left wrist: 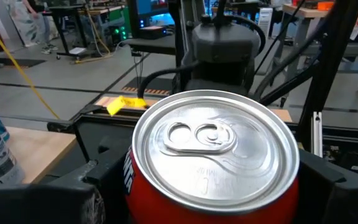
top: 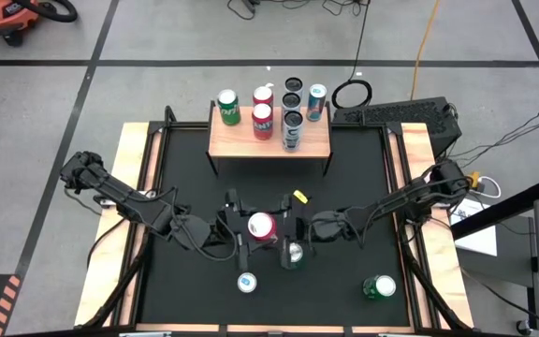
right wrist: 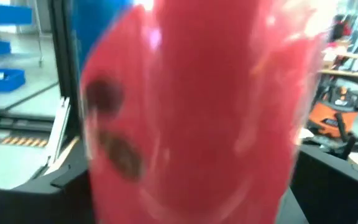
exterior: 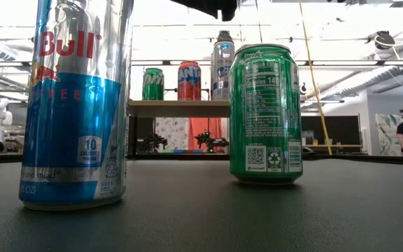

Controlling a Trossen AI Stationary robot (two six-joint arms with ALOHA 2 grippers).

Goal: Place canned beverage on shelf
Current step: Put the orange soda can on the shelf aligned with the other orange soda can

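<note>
Desk [top: 185,187] black w/ pale wood edges. Shelf [top: 227,140] light wood, black legs. Can at centre [top: 261,226] red w/ silver top. On shelf: green can [top: 228,107], two red cans [top: 263,120], silver/blue can [top: 316,101], dark-topped cans [top: 293,98]. Near front: blue & silver can [exterior: 75,105] w/ red lettering; green can [exterior: 266,112] w/ white print. Yellow tag [top: 299,197] on right gripper.

Robotics lab, taped floor [top: 157,37] – cables (shop vacuum [top: 12,17])
</note>
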